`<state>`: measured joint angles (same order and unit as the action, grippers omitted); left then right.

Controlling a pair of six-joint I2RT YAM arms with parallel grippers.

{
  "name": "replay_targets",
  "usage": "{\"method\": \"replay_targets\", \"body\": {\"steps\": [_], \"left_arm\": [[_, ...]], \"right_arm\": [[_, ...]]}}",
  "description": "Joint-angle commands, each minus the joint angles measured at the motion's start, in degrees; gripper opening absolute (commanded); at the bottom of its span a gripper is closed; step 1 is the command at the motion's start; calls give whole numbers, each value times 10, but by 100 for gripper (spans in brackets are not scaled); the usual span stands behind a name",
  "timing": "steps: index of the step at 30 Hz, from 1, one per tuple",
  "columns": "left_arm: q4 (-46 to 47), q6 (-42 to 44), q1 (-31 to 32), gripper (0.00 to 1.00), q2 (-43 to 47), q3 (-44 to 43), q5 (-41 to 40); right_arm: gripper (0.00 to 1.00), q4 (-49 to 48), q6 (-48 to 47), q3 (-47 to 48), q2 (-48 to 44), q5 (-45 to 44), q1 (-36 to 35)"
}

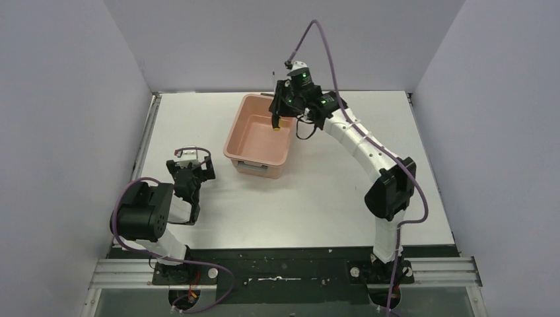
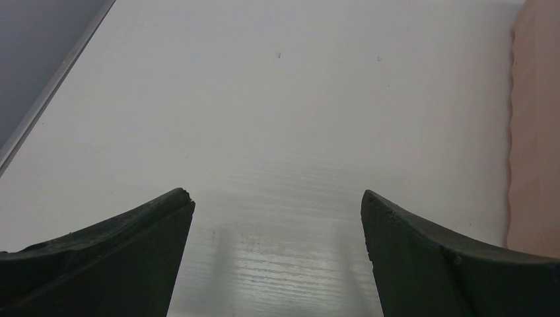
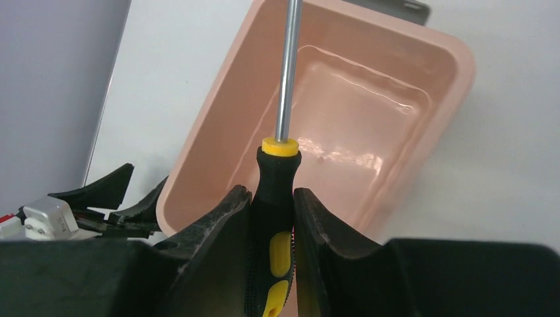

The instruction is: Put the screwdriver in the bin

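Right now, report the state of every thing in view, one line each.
screwdriver: clamped by its handle, held over the bin, not yet released
bin: upright on the table, nothing inside
right end effector: shut on the screwdriver
left end effector: open, holding nothing, above bare table beside the bin

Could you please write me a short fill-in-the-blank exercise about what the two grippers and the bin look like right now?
The right gripper grips the screwdriver by its ____.
The inside of the bin is ____.
The left gripper hovers over the table with its jaws ____.
Missing words: handle; empty; open.
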<state>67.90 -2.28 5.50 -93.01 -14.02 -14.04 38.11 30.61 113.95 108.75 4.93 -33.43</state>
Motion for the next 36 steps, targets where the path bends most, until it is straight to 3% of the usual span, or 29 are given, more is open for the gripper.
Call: {"method": "replay_targets", "body": {"steps": [1, 13, 25, 32, 35, 36], "left_arm": [[16, 5, -3, 97, 7, -5, 11], [16, 5, -4, 97, 7, -4, 10], [15, 5, -4, 97, 7, -5, 10], [15, 5, -3, 97, 8, -5, 10], [16, 4, -4, 97, 8, -5, 10], [16, 5, -3, 97, 8, -4, 11]], "right_arm": [[0, -68, 15, 33, 63, -44, -19], [1, -57, -7, 64, 245, -103, -69], [61, -49, -33, 78, 253, -151, -76], [71, -42, -76, 111, 174, -184, -89], [84, -65, -102, 93, 119, -192, -97], [94, -74, -109, 85, 99, -192, -99]]}}
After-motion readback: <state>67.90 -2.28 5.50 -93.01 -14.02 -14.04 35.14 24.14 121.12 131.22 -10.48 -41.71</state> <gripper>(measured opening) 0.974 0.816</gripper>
